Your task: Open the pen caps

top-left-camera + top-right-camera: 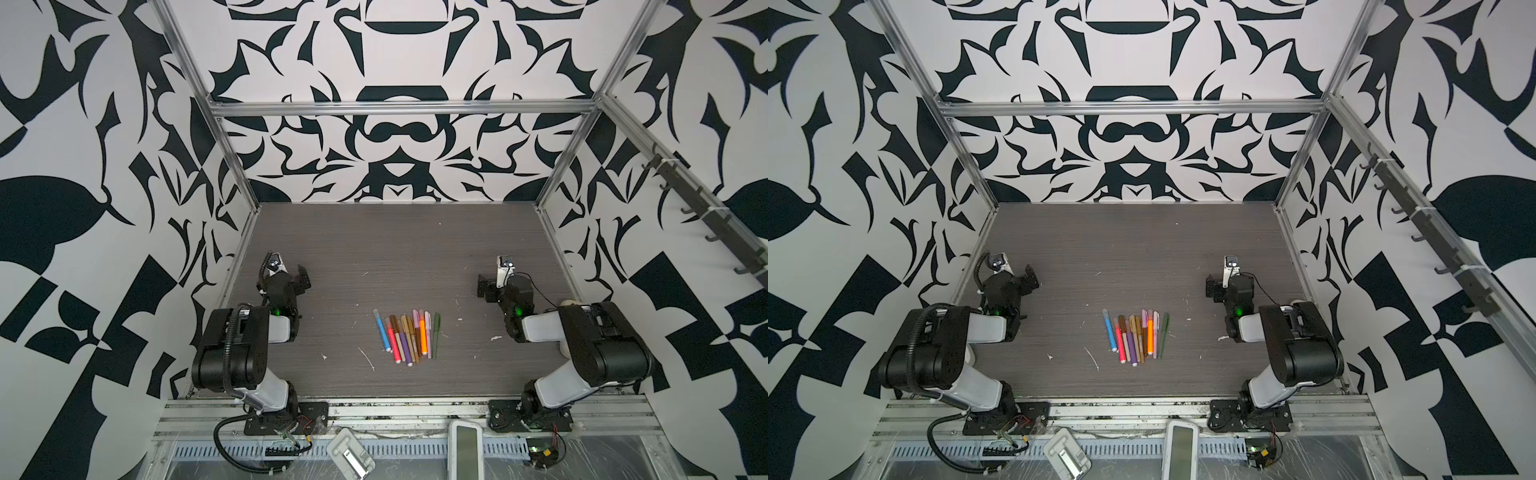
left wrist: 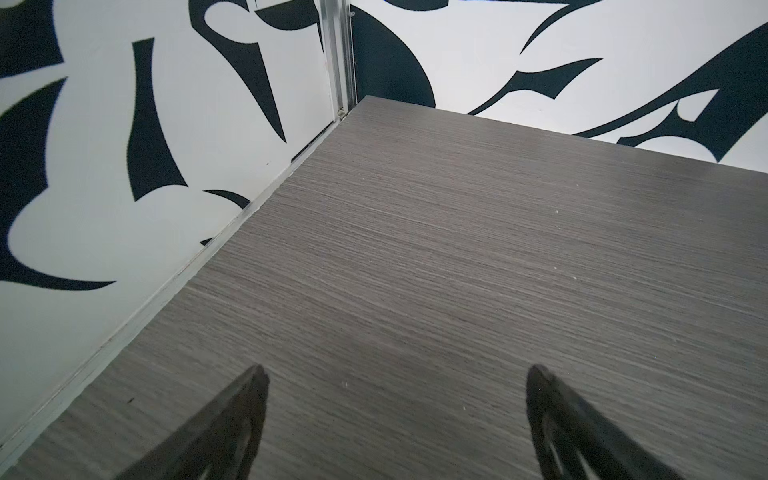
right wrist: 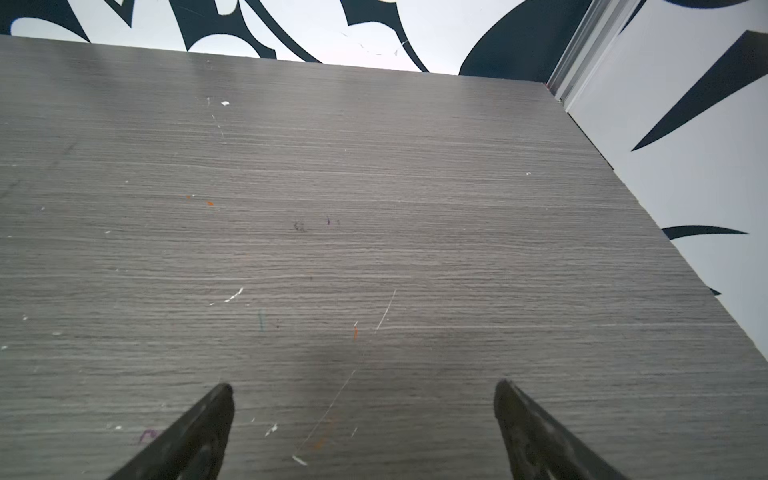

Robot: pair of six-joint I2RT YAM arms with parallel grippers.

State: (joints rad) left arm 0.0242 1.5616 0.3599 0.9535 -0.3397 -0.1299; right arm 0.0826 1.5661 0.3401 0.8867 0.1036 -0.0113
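Lying fanned together at the middle of the counter point(image 1: 374, 249), the pens point(image 1: 407, 336) appear to have all pen caps point(image 1: 394, 321) on, so nothing is done, while the left claw point(image 2: 398, 374) and right claw point(image 3: 363, 386) hang spread, empty, well apart.

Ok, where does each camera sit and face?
Top views: high over the front edge, looking down and back at grey wood-grain table and slim coloured marker pens; both arms show.
Left wrist: on left arm, facing table's far left corner; open left tool shows.
Right wrist: on right arm, facing far right corner; open right tool shows.
Shared: all see the table; only top views see pens.
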